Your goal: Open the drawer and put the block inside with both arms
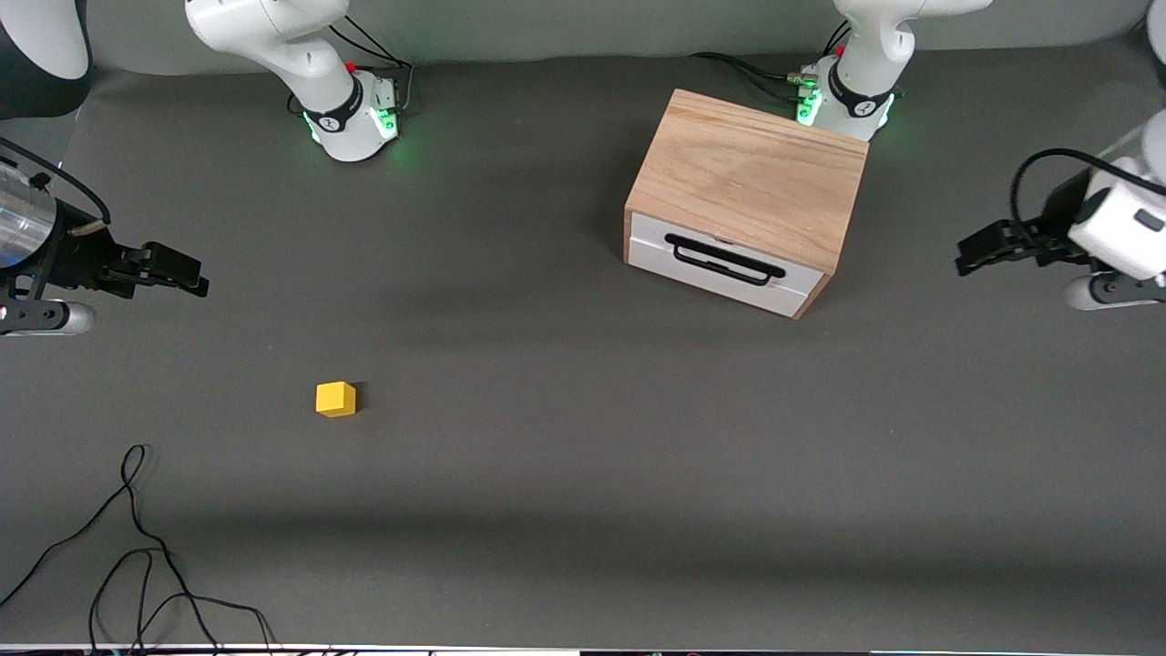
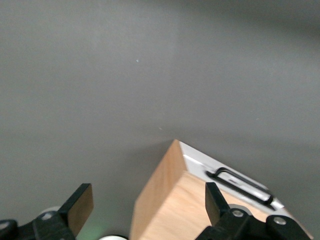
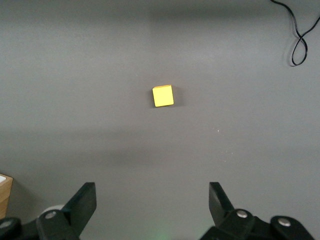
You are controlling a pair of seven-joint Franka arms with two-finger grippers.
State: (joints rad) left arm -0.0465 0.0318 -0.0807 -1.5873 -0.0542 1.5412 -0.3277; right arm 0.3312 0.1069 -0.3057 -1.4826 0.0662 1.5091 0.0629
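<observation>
The light-oak cabinet (image 1: 747, 178) stands near the left arm's base. Its drawer (image 1: 729, 273) is shut, with a white front and a black wire handle (image 1: 724, 260). The yellow block (image 1: 335, 399) lies on the grey table toward the right arm's end, nearer the camera than the cabinet. My left gripper (image 1: 966, 260) hangs open and empty in the air beside the cabinet, at the left arm's end of the table. The left wrist view shows the open left gripper (image 2: 148, 202) with the cabinet (image 2: 170, 200) under it. My right gripper (image 1: 196, 278) is open and empty; in its wrist view the right gripper (image 3: 152, 200) is well above the block (image 3: 163, 96).
Loose black cables (image 1: 137, 547) lie at the table's near corner toward the right arm's end and also show in the right wrist view (image 3: 300, 35). The two green-lit arm bases (image 1: 355, 118) stand along the table's edge farthest from the camera.
</observation>
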